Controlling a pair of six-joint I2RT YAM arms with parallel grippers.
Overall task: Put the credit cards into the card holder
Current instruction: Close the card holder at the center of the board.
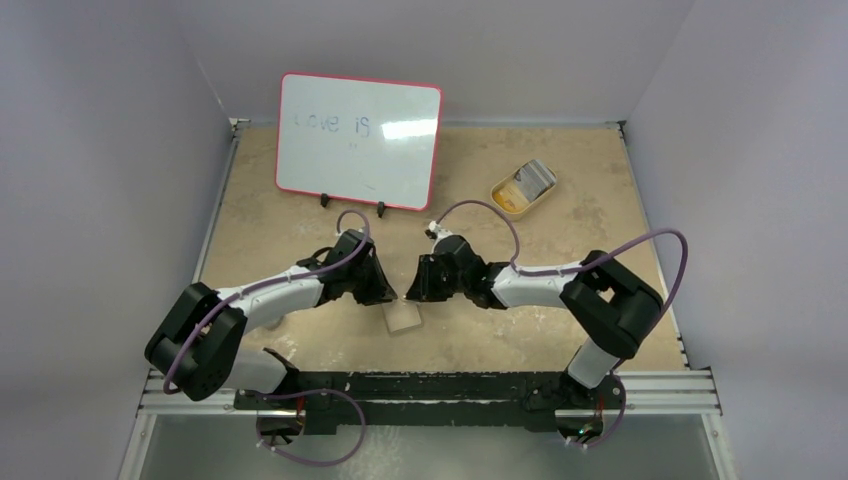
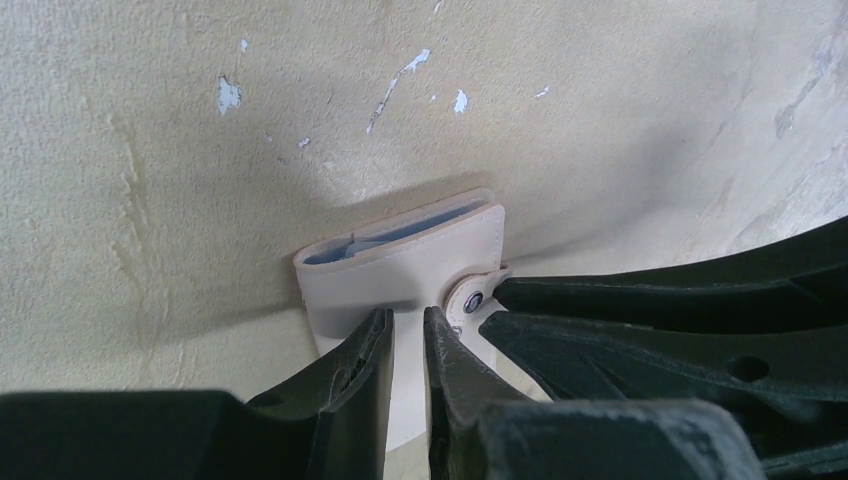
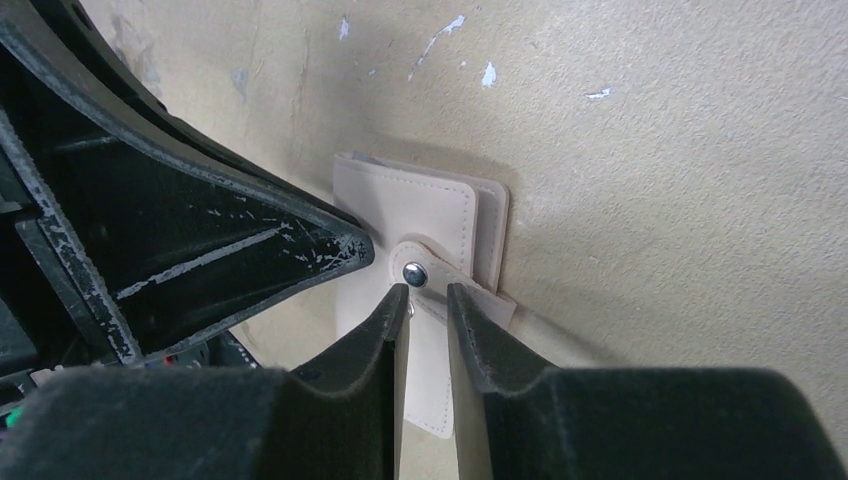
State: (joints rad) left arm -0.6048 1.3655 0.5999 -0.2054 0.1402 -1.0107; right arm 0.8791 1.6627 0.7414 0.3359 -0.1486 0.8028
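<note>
The tan card holder (image 1: pixel 403 317) lies folded on the table between my two grippers. In the left wrist view the holder (image 2: pixel 420 255) shows bluish-grey card edges (image 2: pixel 345 250) inside its fold. Its snap tab (image 2: pixel 472 297) lies over the top flap. My left gripper (image 2: pixel 405 315) sits right over the holder, jaws almost shut with a thin gap and nothing between them. My right gripper (image 3: pixel 428 290) is almost shut too, with its tips at the snap button (image 3: pixel 414 272) on the holder (image 3: pixel 420 200). In the top view the left gripper (image 1: pixel 390 297) and right gripper (image 1: pixel 411 293) nearly touch.
A red-rimmed whiteboard (image 1: pixel 358 140) stands at the back left. A tan oval dish (image 1: pixel 522 187) with something in it sits at the back right. The right gripper's black fingers (image 2: pixel 650 310) crowd the left wrist view, and the left gripper's fingers (image 3: pixel 200 240) crowd the right wrist view.
</note>
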